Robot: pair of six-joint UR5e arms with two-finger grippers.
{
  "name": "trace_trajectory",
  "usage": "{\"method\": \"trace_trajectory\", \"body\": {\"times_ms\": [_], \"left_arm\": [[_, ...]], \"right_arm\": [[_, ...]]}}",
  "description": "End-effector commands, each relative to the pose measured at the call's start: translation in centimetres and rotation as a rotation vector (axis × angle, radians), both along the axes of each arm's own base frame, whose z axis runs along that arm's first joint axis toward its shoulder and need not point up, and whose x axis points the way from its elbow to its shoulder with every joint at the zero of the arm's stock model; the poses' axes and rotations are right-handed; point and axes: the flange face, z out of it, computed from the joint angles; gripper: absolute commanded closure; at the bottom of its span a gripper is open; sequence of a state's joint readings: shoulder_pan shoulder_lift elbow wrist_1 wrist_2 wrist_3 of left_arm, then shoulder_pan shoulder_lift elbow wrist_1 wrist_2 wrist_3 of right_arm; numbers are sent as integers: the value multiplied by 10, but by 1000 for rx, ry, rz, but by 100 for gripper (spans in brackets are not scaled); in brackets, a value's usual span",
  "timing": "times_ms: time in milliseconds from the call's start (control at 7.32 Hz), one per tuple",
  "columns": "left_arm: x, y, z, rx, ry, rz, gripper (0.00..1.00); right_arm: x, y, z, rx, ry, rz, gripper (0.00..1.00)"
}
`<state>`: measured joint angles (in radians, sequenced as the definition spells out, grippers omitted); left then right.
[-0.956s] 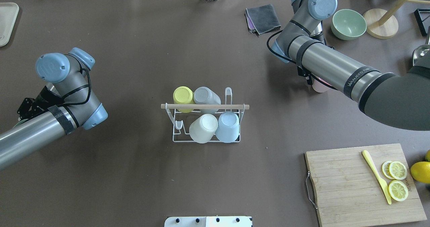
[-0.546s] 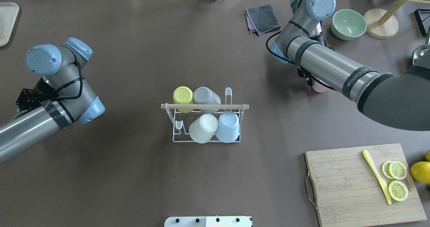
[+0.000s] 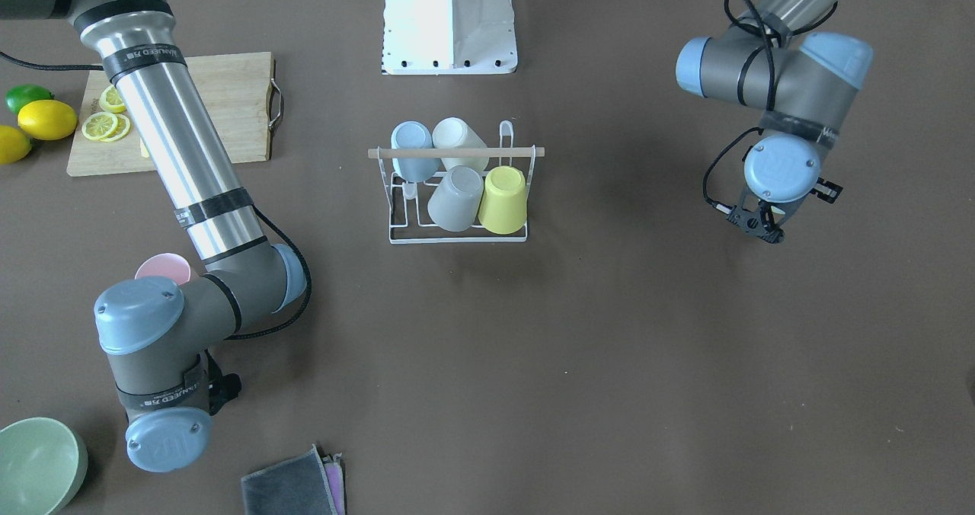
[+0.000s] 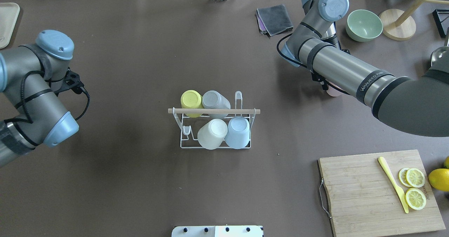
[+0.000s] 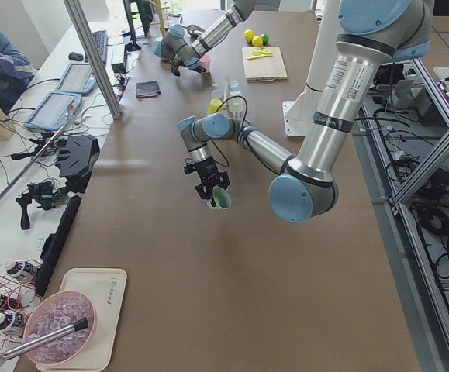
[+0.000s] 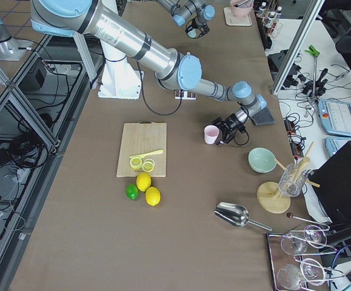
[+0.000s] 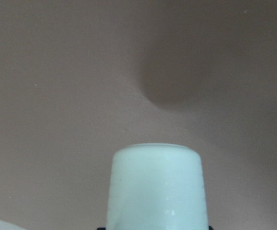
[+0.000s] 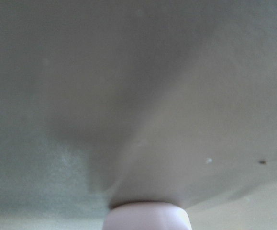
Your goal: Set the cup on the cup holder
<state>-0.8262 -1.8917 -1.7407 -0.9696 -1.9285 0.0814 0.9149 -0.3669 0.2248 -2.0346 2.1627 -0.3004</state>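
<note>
Cup [image 7: 155,187], mint green, gripped by left end effector [image 5: 210,192] above table [image 4: 140,54]

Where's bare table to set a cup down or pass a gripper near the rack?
Free: the wide stretch between the cup holder and the left gripper holding the mint cup; also between holder and folded cloth. Crowded: around the cutting board and green bowl.
</note>
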Motion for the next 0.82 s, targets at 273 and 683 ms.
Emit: {"method": "trace_trajectory", "body": {"times_ms": [273,683], "left_arm": [[-14,25,-63,209,390,-394,89],[-21,33,-95,352,652,-455,86]], "right_arm": [[-2,0,-2,3,1,-1,6],[-5,2,-5,-4,4,5,7]]}}
